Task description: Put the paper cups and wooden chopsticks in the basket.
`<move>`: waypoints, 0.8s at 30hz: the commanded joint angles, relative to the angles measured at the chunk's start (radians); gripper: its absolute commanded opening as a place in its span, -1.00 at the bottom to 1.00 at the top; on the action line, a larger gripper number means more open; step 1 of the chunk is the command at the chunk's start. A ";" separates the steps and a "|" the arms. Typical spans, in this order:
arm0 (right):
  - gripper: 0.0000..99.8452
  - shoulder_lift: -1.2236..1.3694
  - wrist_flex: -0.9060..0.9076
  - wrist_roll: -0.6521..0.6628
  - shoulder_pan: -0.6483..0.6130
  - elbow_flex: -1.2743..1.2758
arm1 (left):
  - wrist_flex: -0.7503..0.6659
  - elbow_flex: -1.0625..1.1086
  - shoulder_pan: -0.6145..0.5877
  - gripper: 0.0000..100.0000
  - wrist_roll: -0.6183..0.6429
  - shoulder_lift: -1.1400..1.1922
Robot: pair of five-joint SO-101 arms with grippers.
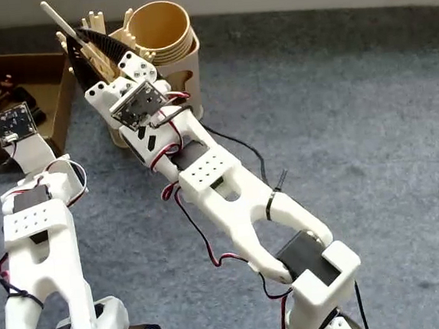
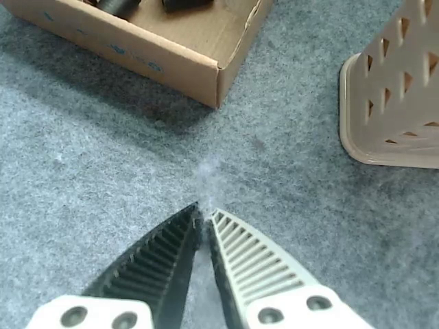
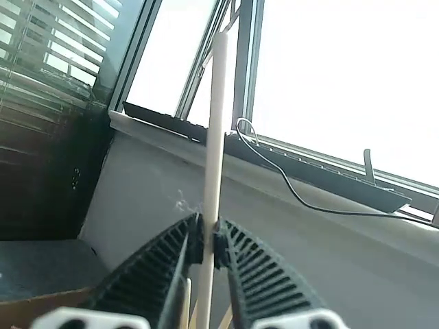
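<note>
2 arms stand side by side at the near edge of the grey tabletop [image 1: 352, 99]. At near left, the left end effector [image 2: 204, 214] hangs over bare surface, fingers pressed together and holding nothing. It is close to a corner of the cardboard box [image 2: 137, 48], with the basket [image 2: 398, 103] off to its right. Farther off, the right end effector [image 3: 208, 233] pinches 1 tilted wooden chopstick [image 3: 216, 123] above the basket's left side. Stacked paper cups [image 1: 160, 27] and more chopsticks [image 1: 98, 25] already sit in the basket.
</note>
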 commanded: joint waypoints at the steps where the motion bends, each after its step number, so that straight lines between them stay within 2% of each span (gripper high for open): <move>1: -0.97 -0.012 0.054 0.009 -0.007 -0.013 | -0.015 -0.004 -0.012 -0.99 -0.006 -0.028; 6: -0.78 -0.015 0.058 0.009 -0.010 0.015 | -0.015 -0.004 -0.013 -0.99 -0.006 -0.028; 17: -0.78 -0.081 0.071 0.009 -0.015 0.033 | -0.015 -0.004 -0.013 -0.99 -0.006 -0.028; 24: -0.78 -0.366 0.343 0.009 -0.079 0.139 | -0.015 -0.004 -0.013 -0.99 -0.006 -0.028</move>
